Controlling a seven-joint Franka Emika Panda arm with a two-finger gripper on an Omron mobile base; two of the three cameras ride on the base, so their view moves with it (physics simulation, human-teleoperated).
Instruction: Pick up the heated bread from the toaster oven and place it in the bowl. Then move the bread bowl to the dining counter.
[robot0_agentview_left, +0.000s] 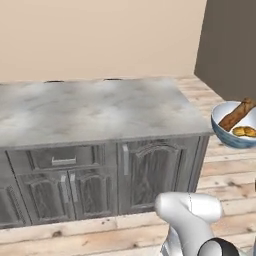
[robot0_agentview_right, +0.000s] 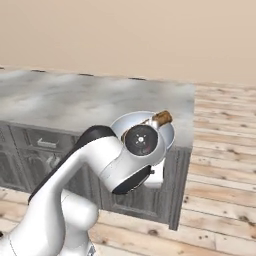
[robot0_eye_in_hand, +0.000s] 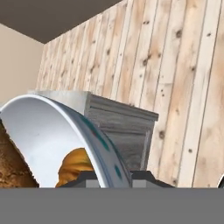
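The bowl (robot0_agentview_left: 226, 131), white inside and blue-grey outside, hangs in the air in front of the right end of the dining counter (robot0_agentview_left: 90, 110), near top height. In it lie the heated bread (robot0_agentview_left: 244, 131), a small golden lump, and a long brown loaf (robot0_agentview_left: 237, 114). In the hand view my gripper (robot0_eye_in_hand: 114, 178) is shut on the bowl's rim (robot0_eye_in_hand: 94, 135), one finger inside and one outside, with the bread (robot0_eye_in_hand: 75, 165) just past the tips. In the right base view my wrist hides most of the bowl (robot0_agentview_right: 131, 119). The toaster oven is out of view.
The marble-topped counter (robot0_agentview_right: 75, 97) has dark grey drawers and doors (robot0_agentview_left: 145, 175) facing me. Pale wooden floor (robot0_agentview_left: 225, 170) runs around its right end. A beige wall stands behind, and a dark panel (robot0_agentview_left: 230, 45) rises at the back right.
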